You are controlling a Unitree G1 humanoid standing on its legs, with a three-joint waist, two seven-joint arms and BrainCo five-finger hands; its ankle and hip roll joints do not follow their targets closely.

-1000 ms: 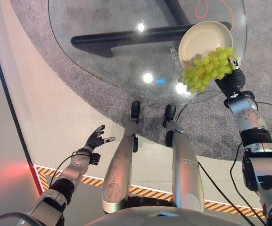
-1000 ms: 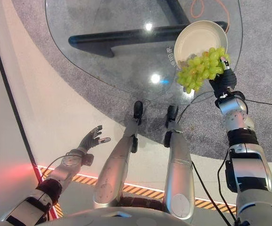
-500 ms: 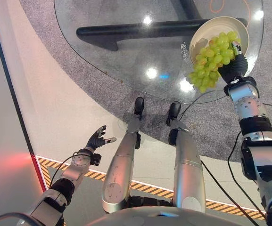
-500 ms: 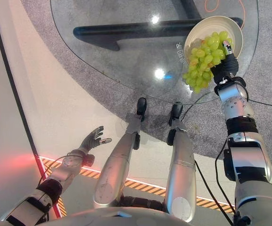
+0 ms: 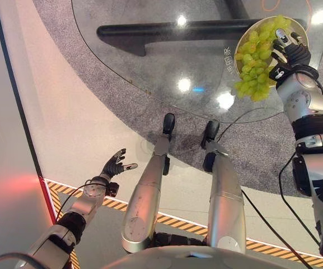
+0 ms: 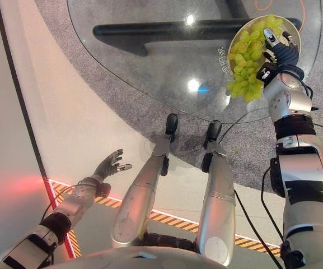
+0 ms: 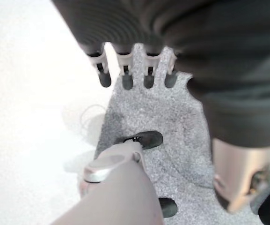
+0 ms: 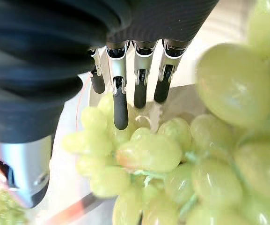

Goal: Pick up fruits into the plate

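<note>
Upper right of the frame, the right robot hand point(image 5: 293, 51) is letting go of the grapes point(image 5: 256, 59) over the plate point(image 6: 291, 27) on the glass desk point(image 5: 167, 61). The left robot hand point(image 5: 115, 166), lower left, is spread.

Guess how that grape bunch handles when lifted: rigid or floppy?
Probably floppy: the grape bunch drapes over the plate rim by the right hand, its lower end hanging past it. Round, smooth grapes look slippery, and singles may roll if detached.
</note>
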